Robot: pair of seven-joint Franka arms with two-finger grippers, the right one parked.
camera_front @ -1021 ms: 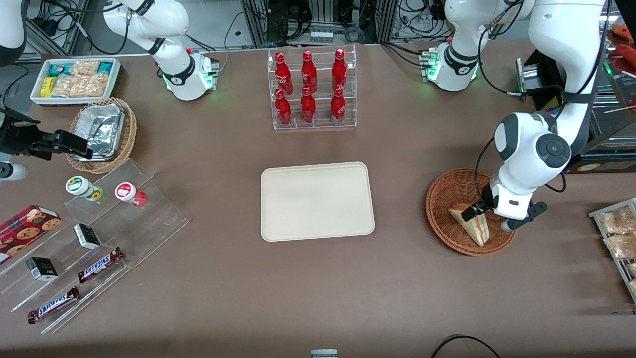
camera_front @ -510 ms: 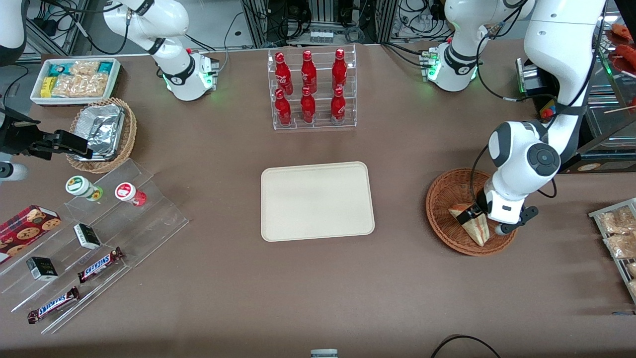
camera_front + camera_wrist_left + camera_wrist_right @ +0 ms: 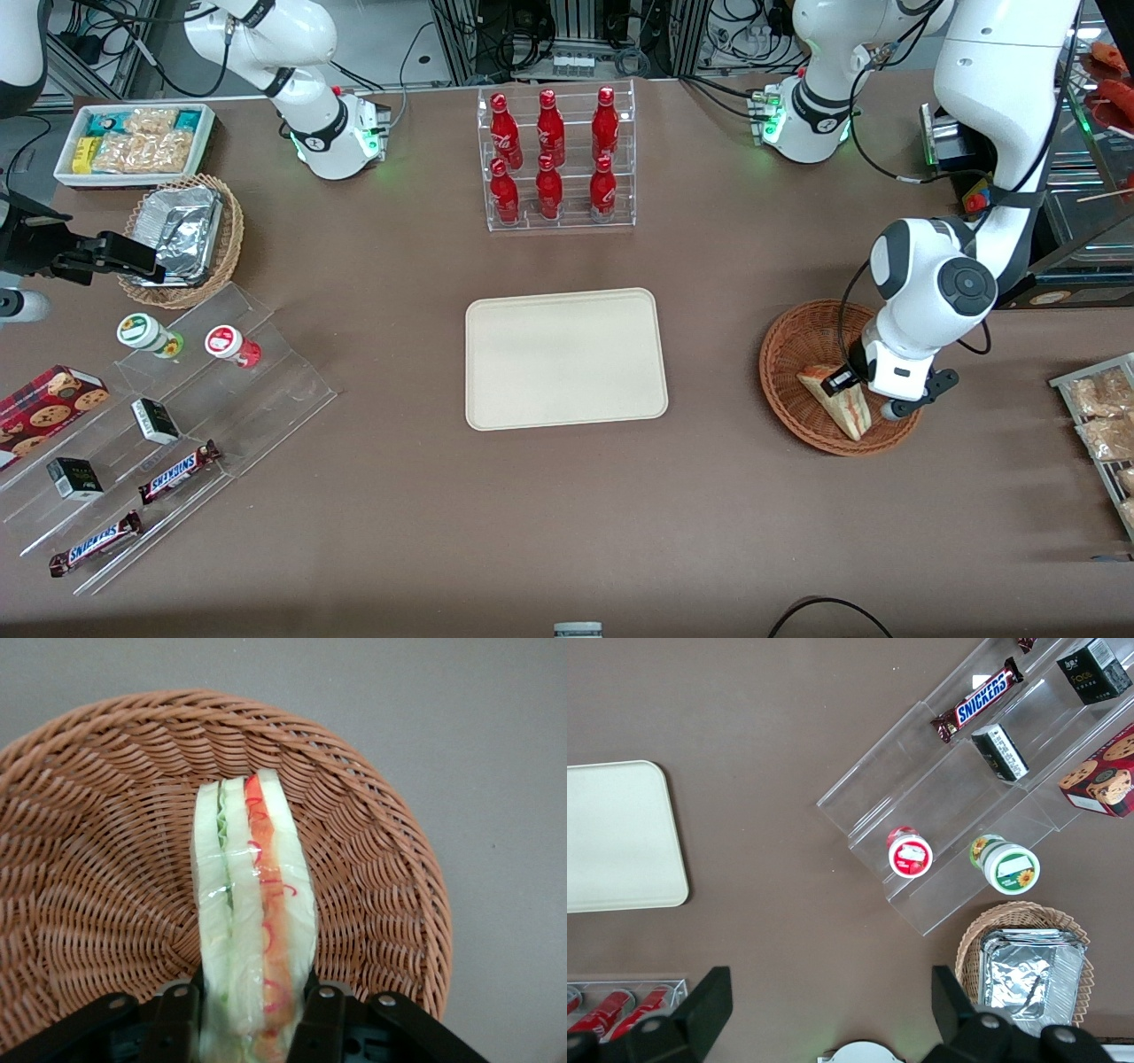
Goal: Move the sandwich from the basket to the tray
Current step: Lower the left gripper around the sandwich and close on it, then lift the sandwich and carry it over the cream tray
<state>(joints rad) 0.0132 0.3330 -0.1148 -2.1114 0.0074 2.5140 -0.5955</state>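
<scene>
Both tool (image 3: 257, 1010) fingers (image 3: 177, 1014) clamp sandwich (image 3: 257, 930) in basket (image 3: 97, 859).

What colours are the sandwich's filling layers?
Red-orange and green between white bread on the sandwich, clearest in the left wrist view.

six red bottles (image 3: 549, 159), two Snickers bars (image 3: 180, 470)
</scene>
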